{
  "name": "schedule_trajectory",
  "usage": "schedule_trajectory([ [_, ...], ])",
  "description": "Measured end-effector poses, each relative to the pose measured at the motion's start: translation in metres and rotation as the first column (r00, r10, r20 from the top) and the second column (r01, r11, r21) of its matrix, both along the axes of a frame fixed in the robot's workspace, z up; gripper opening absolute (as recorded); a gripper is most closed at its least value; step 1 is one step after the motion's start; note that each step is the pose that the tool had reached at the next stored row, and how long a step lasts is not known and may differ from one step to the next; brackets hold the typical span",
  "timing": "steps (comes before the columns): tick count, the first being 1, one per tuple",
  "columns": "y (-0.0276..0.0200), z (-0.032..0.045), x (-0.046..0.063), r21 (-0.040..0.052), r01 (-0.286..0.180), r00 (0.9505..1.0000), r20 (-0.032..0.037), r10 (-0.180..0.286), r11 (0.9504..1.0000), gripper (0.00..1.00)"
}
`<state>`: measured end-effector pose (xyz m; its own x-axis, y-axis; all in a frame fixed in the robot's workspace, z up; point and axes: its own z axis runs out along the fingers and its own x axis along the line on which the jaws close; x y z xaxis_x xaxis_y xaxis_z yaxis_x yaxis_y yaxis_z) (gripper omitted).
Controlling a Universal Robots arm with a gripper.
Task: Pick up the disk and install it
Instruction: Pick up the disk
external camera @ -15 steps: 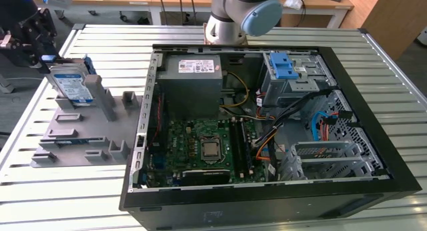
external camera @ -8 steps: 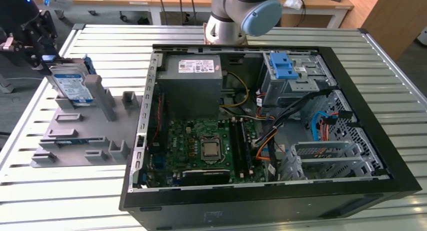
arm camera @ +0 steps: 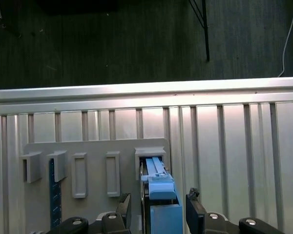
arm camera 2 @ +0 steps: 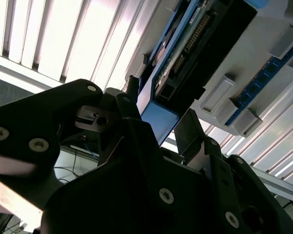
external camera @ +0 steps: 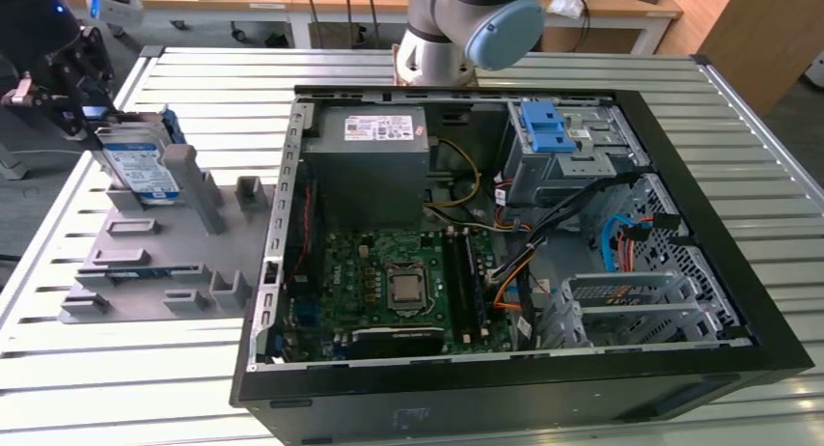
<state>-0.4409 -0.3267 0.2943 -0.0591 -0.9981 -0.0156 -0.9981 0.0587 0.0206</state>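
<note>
In the first wrist view my black two-fingered gripper (arm camera: 158, 209) stands released. One finger sits on either side of the flat silver hard disk with blue plastic bracket (arm camera: 161, 217), with narrow gaps showing and nothing clamped. That single disk stands on edge in the end slot of the grey plastic holder (arm camera: 95, 148), with four small grey posts in a row beside it. Past the holder's edge runs bare ribbed metal table (arm camera: 234, 146). One open black computer case (external camera: 515, 398) lies toward the exterior view's right.

I read the disk (external camera: 139, 164) as silver, its label (external camera: 145, 176) white and blue, its bracket (arm camera: 161, 187) blue. The holder (external camera: 168, 263) is plain grey, the table (external camera: 515, 65) pale and ribbed, the gripper (arm camera: 158, 196) black.
</note>
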Motion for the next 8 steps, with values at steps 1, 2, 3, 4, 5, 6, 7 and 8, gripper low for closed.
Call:
schedule_trajectory([
  [1,0.0000,-0.0011,0.0000,0.0000,-0.001,1.0000,0.0000,0.001,1.0000,0.56],
  [2,0.0000,-0.0020,0.0000,0.0000,-0.001,1.0000,0.0000,0.001,1.0000,0.56],
  [3,0.0000,-0.0029,0.0000,0.0000,-0.002,1.0000,0.0000,0.002,1.0000,0.56],
  [4,0.0000,-0.0035,0.0000,0.0000,-0.002,1.0000,-0.0001,0.002,1.0000,0.56],
  [5,0.0000,-0.0040,0.0000,-0.0001,-0.002,1.0000,0.0000,0.002,1.0000,0.56],
  [6,0.0000,-0.0045,-0.0001,-0.0001,-0.002,1.0000,0.0000,0.002,1.0000,0.56],
  [7,0.0000,-0.0048,-0.0001,-0.0001,-0.002,1.0000,-0.0001,0.002,1.0000,0.56],
  [8,0.0000,-0.0051,-0.0001,-0.0002,-0.002,1.0000,-0.0002,0.002,1.0000,0.56],
])
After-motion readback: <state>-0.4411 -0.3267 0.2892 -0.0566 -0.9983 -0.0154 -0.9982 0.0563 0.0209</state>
